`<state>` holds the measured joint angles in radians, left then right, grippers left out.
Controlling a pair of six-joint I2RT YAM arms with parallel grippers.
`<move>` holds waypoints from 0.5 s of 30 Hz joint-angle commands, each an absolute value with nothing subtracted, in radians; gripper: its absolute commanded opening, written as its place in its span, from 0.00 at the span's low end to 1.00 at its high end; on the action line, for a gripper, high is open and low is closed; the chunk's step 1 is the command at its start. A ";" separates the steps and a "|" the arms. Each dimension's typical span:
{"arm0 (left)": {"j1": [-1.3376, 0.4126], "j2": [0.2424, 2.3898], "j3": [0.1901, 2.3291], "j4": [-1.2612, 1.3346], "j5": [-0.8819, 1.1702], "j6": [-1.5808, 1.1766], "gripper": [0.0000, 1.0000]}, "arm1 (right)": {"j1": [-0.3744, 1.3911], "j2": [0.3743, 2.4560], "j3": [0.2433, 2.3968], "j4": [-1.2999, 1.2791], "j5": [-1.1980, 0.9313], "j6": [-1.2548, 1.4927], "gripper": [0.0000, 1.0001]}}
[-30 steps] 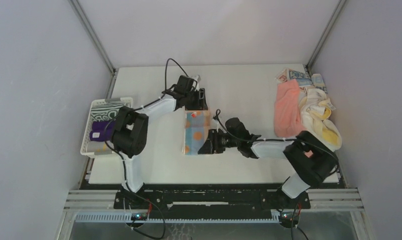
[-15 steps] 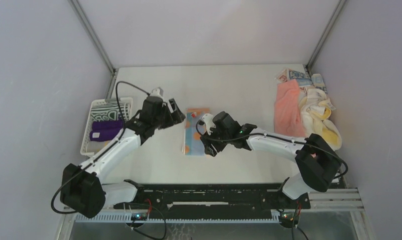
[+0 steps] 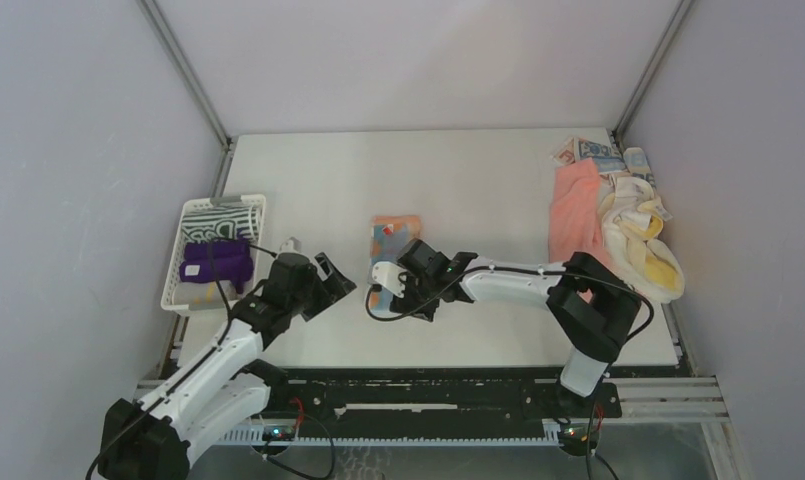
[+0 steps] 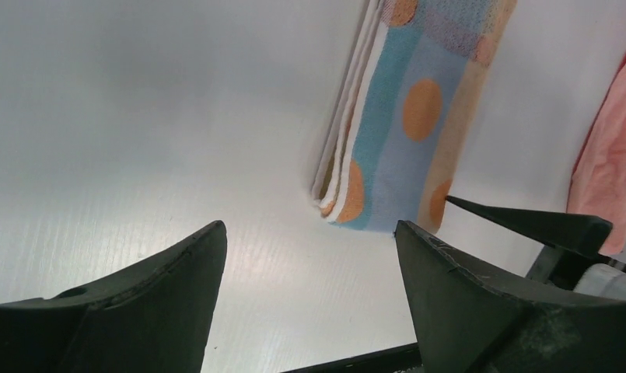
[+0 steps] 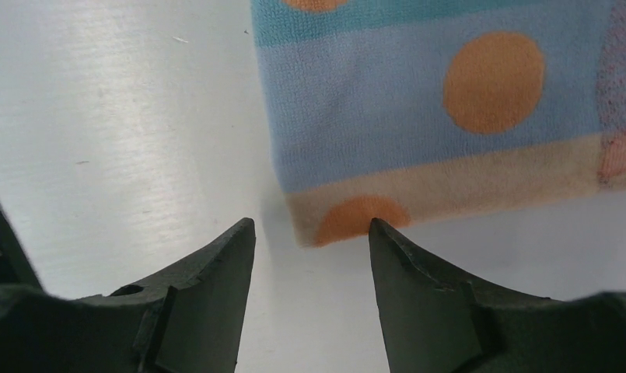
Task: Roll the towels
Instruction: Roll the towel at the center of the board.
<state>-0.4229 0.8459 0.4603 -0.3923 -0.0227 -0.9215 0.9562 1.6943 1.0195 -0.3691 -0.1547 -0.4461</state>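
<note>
1. The top view alone takes in the whole table (image 3: 478,180). The blue towel (image 3: 393,238), folded into a narrow strip with orange dots, lies flat at the middle.
2. In that view the left gripper (image 3: 335,278) hangs near the blue towel's near left corner, apart from it. The right gripper (image 3: 400,295) sits over the towel's near end and hides it.
3. The left wrist view shows what the top view cannot: the blue towel (image 4: 407,116) is several layers thick, with white edges stacked along its long side. The left gripper (image 4: 308,237) is spread wide with only bare table in the gap. One black finger (image 4: 527,224) of the right arm pokes in just beyond the towel's near end.
4. The right wrist view shows the near corner of the blue towel (image 5: 449,101) just ahead of the right gripper (image 5: 311,229). Its fingers stand apart and hold nothing. Whether the tips touch the table I cannot tell.
5. Well left of the blue towel, the basket (image 3: 183,215) holds a striped towel (image 3: 223,215) at its far end and a purple towel (image 3: 216,262) rolled beside it.
6. Well right of the blue towel lies a loose pile: a pink towel (image 3: 575,215), a cream-yellow towel (image 3: 643,245) and a blue-printed towel (image 3: 603,152).
</note>
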 commanded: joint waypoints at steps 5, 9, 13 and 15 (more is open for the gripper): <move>-0.418 0.817 0.401 -0.355 -0.004 -1.002 0.86 | 1.001 1.779 1.086 -0.348 -0.097 -0.595 0.51; -0.395 0.854 0.384 -0.313 0.039 -1.029 0.87 | 1.013 1.826 1.108 -0.388 -0.078 -0.572 0.35; -0.345 0.885 0.382 -0.308 0.070 -1.032 0.87 | 1.026 1.863 1.142 -0.393 -0.125 -0.483 0.21; -0.319 0.893 0.382 -0.309 0.085 -1.035 0.88 | 1.040 1.878 1.169 -0.380 -0.143 -0.417 0.19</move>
